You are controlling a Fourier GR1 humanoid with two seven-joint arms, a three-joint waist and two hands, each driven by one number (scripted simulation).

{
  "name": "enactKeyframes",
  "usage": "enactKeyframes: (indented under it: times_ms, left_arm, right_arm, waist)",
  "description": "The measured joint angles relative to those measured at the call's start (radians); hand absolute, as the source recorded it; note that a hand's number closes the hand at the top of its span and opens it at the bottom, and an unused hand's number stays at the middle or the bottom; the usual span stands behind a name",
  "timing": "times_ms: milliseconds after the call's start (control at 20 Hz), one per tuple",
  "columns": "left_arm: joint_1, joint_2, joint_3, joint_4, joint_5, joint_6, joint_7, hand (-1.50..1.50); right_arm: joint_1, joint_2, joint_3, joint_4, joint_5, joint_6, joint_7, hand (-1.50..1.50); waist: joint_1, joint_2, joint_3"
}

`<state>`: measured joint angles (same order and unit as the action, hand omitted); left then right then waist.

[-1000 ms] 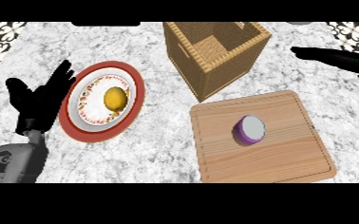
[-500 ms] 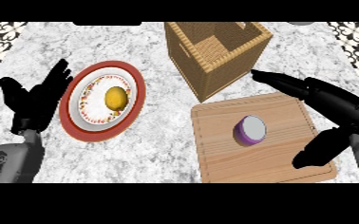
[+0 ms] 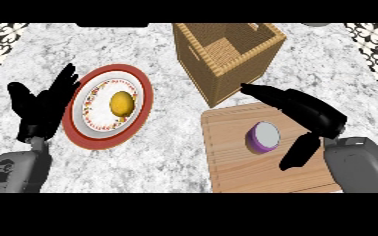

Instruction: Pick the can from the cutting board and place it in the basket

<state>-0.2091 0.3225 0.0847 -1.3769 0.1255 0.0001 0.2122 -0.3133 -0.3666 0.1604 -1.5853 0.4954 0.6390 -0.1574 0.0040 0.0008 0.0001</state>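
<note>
Head view, looking steeply down on the marbled worktop (image 3: 166,165).

Can (image 3: 263,136): purple side, pale top, standing upright on the cutting board (image 3: 240,177). It sits in the board's upper middle, nearer the left edge than the right. Not lifted; its base is on the wood.

Cutting board: pale wood with a groove round the rim, lying flat at lower right of the view. Its far edge is just beside the near corner of the basket (image 3: 240,72).

Basket: woven, square, open at the top, standing upright at top centre, behind the board. I can see down to its floor.

My right hand (image 3: 314,112): spread wide and holding nothing. It is over the board's right part, to the right of the can. The fingers (image 3: 269,94) run out straight toward the basket's near corner, passing beyond the can's far side. The thumb (image 3: 295,152) points down on the can's near right side. So the can lies in the gap between fingers and thumb, with wood showing between it and the black of the hand. I cannot tell how high the hand is above the board.

My left hand (image 3: 40,107): relaxed and unclenched, fingers up, resting at the view's left edge, just beside the left rim of the plate (image 3: 77,132).

Plate: red rim, patterned inner ring, with one yellow fruit (image 3: 122,103) at its middle. It lies well apart from the board.
</note>
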Motion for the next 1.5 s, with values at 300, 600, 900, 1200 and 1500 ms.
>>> enactKeyframes:
  times_ms: [300, 600, 900, 1200, 1500]
  left_arm:
    - [0.008, -0.024, 0.006, -0.024, -0.018, 0.000, 0.014, 0.00]
    - [0.019, -0.035, 0.029, -0.026, -0.035, -0.019, 0.003, 0.00]
    - [0.003, -0.037, 0.050, -0.010, -0.043, -0.035, 0.005, 0.00]
    - [0.026, -0.059, 0.047, -0.041, -0.061, -0.039, 0.011, 0.00]
    - [-0.001, -0.055, 0.073, -0.005, -0.064, -0.052, 0.009, 0.00]
  right_arm:
    - [-0.028, 0.000, 0.014, 0.121, 0.101, -0.026, -0.084, -1.50]
    - [-0.011, -0.001, -0.020, 0.118, 0.133, -0.002, -0.144, -1.50]
    - [0.016, 0.005, -0.036, 0.108, 0.129, 0.047, -0.188, -1.50]
    - [0.045, 0.011, -0.026, 0.104, 0.169, 0.024, -0.230, -1.50]
    - [0.043, 0.046, -0.006, 0.119, 0.248, -0.020, -0.224, -1.50]
  waist:
    - [0.000, 0.000, 0.000]
    - [-0.002, -0.001, 0.000]
    - [-0.004, -0.001, 0.000]
    - [-0.003, -0.001, 0.000]
    - [-0.004, -0.001, 0.000]
